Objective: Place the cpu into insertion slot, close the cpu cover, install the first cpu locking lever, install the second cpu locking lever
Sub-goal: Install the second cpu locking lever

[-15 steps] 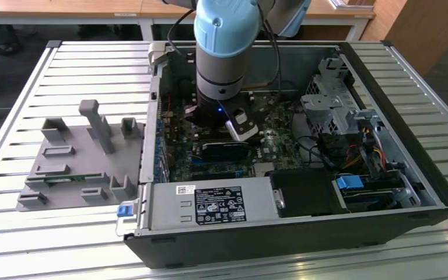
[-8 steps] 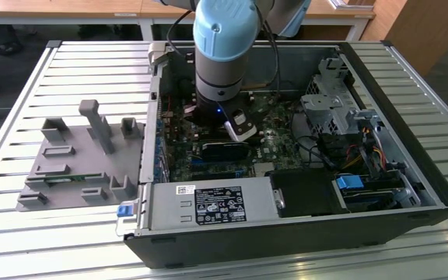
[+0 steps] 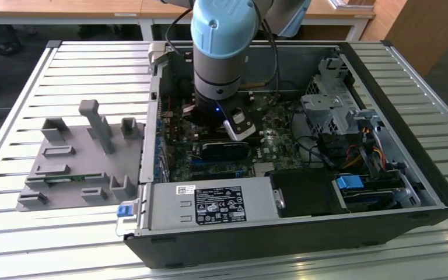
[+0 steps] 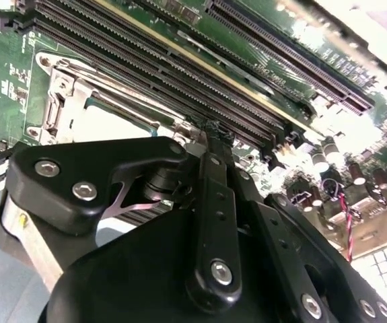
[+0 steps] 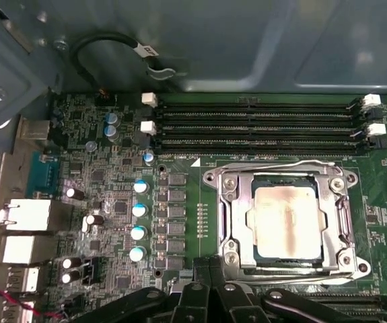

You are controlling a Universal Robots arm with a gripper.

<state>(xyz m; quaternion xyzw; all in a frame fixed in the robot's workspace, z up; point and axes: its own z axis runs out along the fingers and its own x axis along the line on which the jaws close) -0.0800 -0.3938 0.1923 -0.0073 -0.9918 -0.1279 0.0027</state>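
We see the open computer case (image 3: 410,175) lying on the slatted bench (image 3: 21,76), with the gripper (image 5: 210,269) reaching down inside over the motherboard (image 5: 112,202). The cpu (image 5: 286,219) sits in the insertion slot (image 5: 237,202) with the cpu cover (image 5: 341,215) lying closed around it. The jaws are together.

The gripper's (image 4: 210,138) black linkage is blocking much of the cpu cover (image 4: 79,101) in the second wrist view, while the arm (image 3: 222,52) is hiding the insertion slot in the exterior view, its upper part running off-frame.
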